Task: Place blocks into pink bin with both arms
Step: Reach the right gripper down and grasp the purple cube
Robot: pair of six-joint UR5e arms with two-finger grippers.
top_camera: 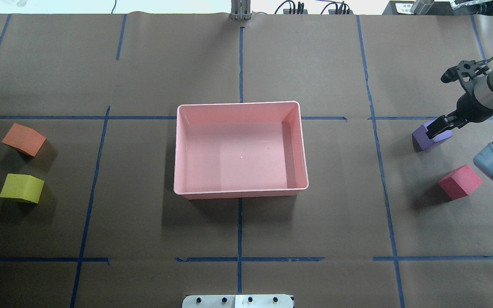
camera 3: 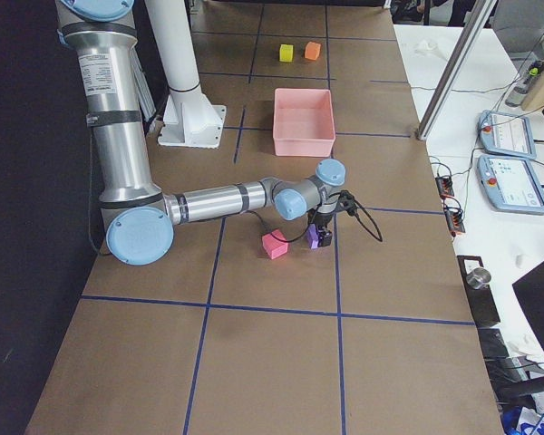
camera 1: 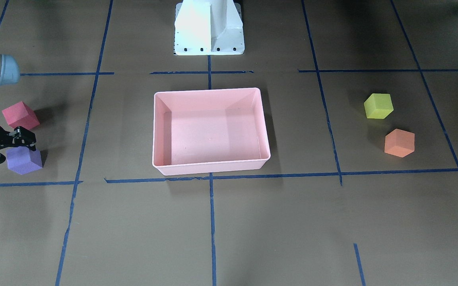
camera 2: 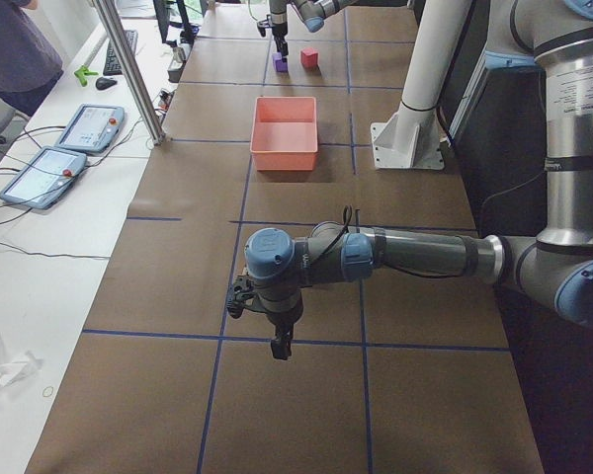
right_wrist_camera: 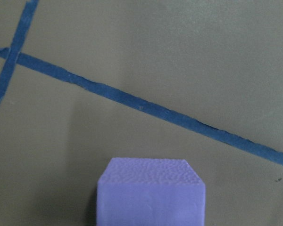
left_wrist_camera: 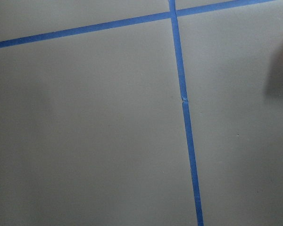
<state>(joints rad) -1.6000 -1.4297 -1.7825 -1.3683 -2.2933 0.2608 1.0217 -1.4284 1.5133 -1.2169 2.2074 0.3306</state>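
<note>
The pink bin (camera 1: 209, 92) (top_camera: 238, 104) stands in the middle of the table with nothing in it. The purple block (camera 1: 24, 160) (top_camera: 420, 139) and red block (camera 1: 20, 115) (top_camera: 459, 182) lie on the robot's right. My right gripper (camera 1: 25, 140) (top_camera: 438, 128) hangs open just over the purple block, which fills the bottom of the right wrist view (right_wrist_camera: 151, 197). The yellow-green block (camera 1: 378, 106) (top_camera: 22, 188) and orange block (camera 1: 399, 143) (top_camera: 24, 139) lie on the robot's left. My left gripper (camera 2: 278, 348) points down above the table; I cannot tell whether it is open or shut.
The white pedestal base (camera 1: 209, 28) stands behind the bin. Blue tape lines (top_camera: 240, 222) divide the brown table cover. A side desk with tablets (camera 2: 74, 148) and a metal post (camera 2: 128, 69) runs along the operators' edge.
</note>
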